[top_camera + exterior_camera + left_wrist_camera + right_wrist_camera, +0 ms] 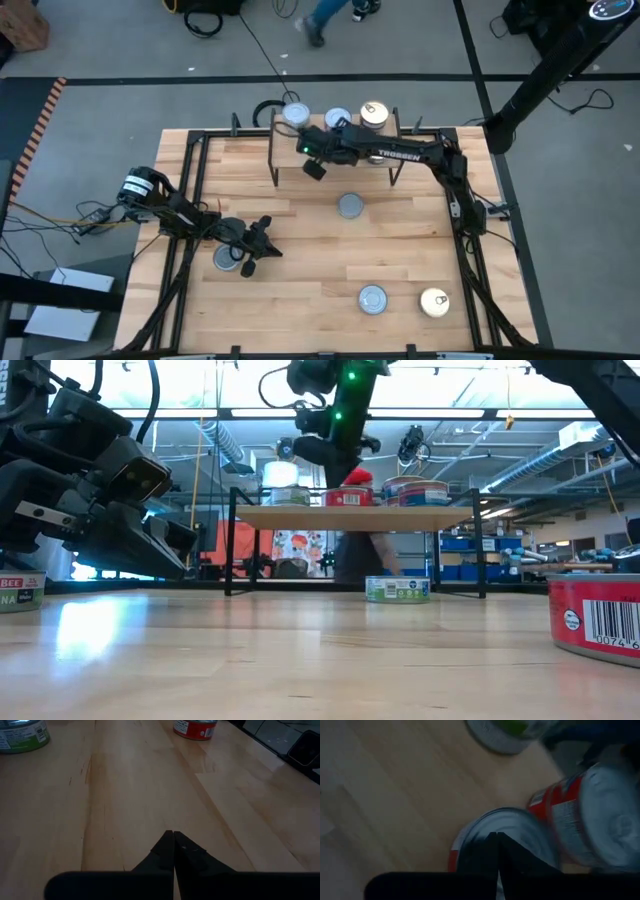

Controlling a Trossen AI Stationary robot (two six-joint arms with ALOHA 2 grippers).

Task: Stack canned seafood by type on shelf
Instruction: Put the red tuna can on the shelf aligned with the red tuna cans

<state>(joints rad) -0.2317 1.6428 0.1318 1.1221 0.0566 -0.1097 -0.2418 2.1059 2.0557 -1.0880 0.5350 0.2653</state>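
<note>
My right hand (312, 150) hangs above the shelf (290, 148), fingers together and empty, over a red-labelled tin (495, 840) among the tins (338, 120) on the board. My left hand (262, 238) rests low over the bench (400, 250), fingers pressed together, beside a tin (227, 258). Three more tins (351, 206) sit loose on the bench. The low view shows a person (358, 555) behind the shelf; the high view shows a passer-by's legs (325, 20).

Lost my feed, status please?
Right gripper shut, empty, above red tin on shelf. Left gripper shut, idle. Nothing blocking.
</note>
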